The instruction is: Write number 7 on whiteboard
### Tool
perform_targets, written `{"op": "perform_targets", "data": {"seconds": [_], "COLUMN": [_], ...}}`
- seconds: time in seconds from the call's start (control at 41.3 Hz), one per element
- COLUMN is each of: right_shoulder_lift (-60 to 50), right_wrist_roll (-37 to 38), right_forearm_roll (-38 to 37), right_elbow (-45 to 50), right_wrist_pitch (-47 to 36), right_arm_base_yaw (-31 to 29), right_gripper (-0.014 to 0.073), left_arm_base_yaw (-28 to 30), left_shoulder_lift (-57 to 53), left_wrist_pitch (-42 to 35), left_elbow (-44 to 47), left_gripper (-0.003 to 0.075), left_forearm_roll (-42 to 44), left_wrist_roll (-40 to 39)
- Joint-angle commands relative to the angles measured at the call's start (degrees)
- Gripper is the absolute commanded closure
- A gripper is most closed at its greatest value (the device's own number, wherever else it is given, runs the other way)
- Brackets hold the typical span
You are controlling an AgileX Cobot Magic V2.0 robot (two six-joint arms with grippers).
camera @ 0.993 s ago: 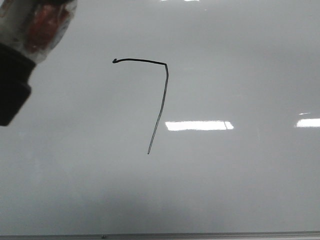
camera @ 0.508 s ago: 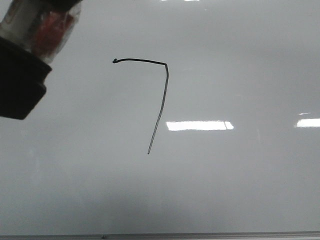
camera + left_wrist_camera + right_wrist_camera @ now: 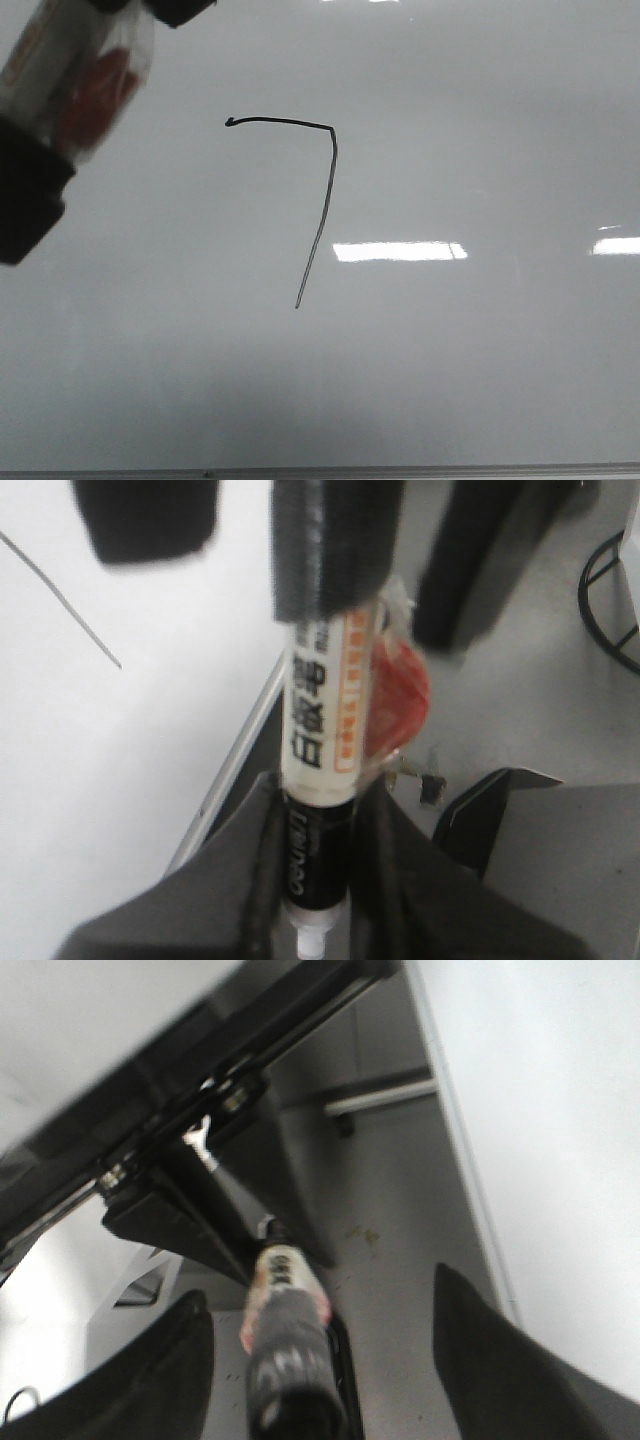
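The whiteboard (image 3: 480, 350) fills the front view, and the number 7 (image 3: 332, 128) is drawn on it in thin black line left of centre. A marker (image 3: 70, 90) with a white labelled body and a black cap end (image 3: 25, 200) hangs blurred at the upper left, off the board surface. In the left wrist view my left gripper (image 3: 320, 800) is shut on the marker (image 3: 320, 710). The tail of the 7 (image 3: 70, 615) shows there. In the right wrist view my right gripper (image 3: 320, 1295) is open, its fingers wide on either side of the marker's cap end (image 3: 285, 1360).
Bright glare patches (image 3: 400, 251) lie on the board right of the 7. The board's grey metal frame (image 3: 400, 470) runs along the near edge and also shows in the left wrist view (image 3: 235, 760). Grey floor and a black wire stand (image 3: 610, 600) lie beyond it.
The marker at the upper left has swung a little, its cap end rising and then dropping back left. A dark finger has come into view at the top edge. The 7 is unchanged.
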Motion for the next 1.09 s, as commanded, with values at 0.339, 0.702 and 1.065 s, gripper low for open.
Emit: {"op": "perform_targets", "data": {"seconds": [0.339, 0.702, 1.065], "right_shoulder_lift": [-31.4, -51.4, -53.3], "right_wrist_roll": [6.9, 7.6, 7.6], "right_forearm_roll": [1.3, 1.5, 1.5], "right_elbow": [28.8, 46.5, 47.5], "right_wrist_pitch": [-19.3, -29.5, -30.2], "right_arm_base_yaw": [-31.3, -40.9, -40.9], "right_gripper": [0.0300, 0.0667, 0.0662], "left_arm_base_yaw": [40.5, 60.0, 60.4], "left_shoulder_lift": [1.8, 6.1, 24.4], "left_wrist_pitch": [-1.9, -19.3, -41.9], "left_elbow": [-0.9, 3.7, 3.7], "left_gripper": [0.0741, 0.0741, 0.0741], "left_forearm_roll": [21.6, 14.7, 13.6], "left_wrist_roll": [-20.6, -20.6, -20.6]}}
